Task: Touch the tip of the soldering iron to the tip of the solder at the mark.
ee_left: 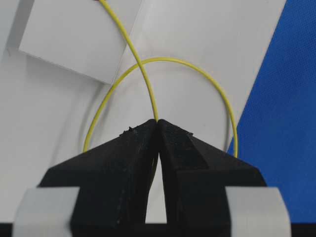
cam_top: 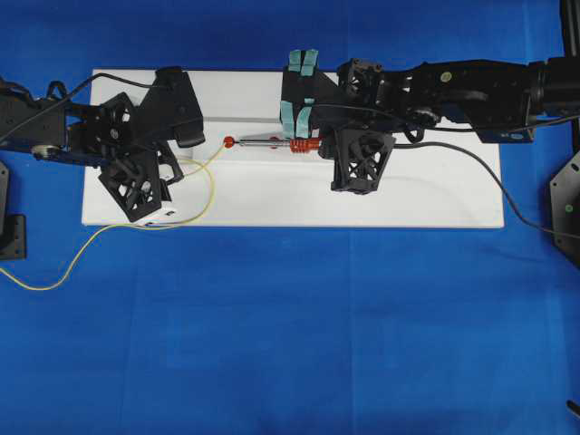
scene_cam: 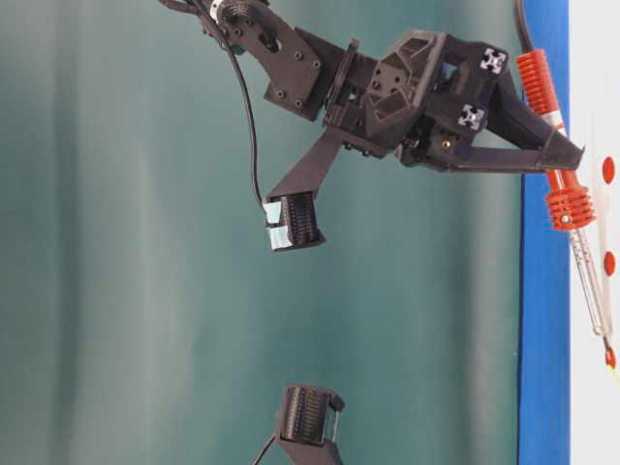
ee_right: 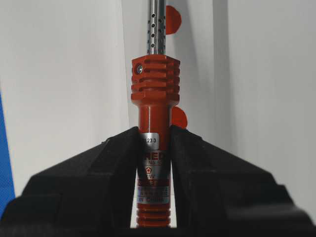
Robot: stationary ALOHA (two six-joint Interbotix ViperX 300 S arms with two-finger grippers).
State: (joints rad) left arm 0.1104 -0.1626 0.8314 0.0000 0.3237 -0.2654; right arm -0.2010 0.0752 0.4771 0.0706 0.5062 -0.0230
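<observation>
The right gripper [ee_right: 154, 148] has its jaws pinching the red handle of the soldering iron [ee_right: 153, 98]. The ribbed collar sits just ahead of the jaws, and the perforated metal shaft runs straight on from it. In the overhead view the shaft ends at a red mark [cam_top: 229, 141] on the white board [cam_top: 408, 195].

The left gripper [ee_left: 157, 126] has its jaws pressed together on the solder [ee_left: 143, 69]. One strand leaves the jaw tips and runs forward. A loop curves round ahead of the jaws and crosses that strand.

In the overhead view the solder reaches the red mark and trails off the board onto the blue bench [cam_top: 290, 344].
</observation>
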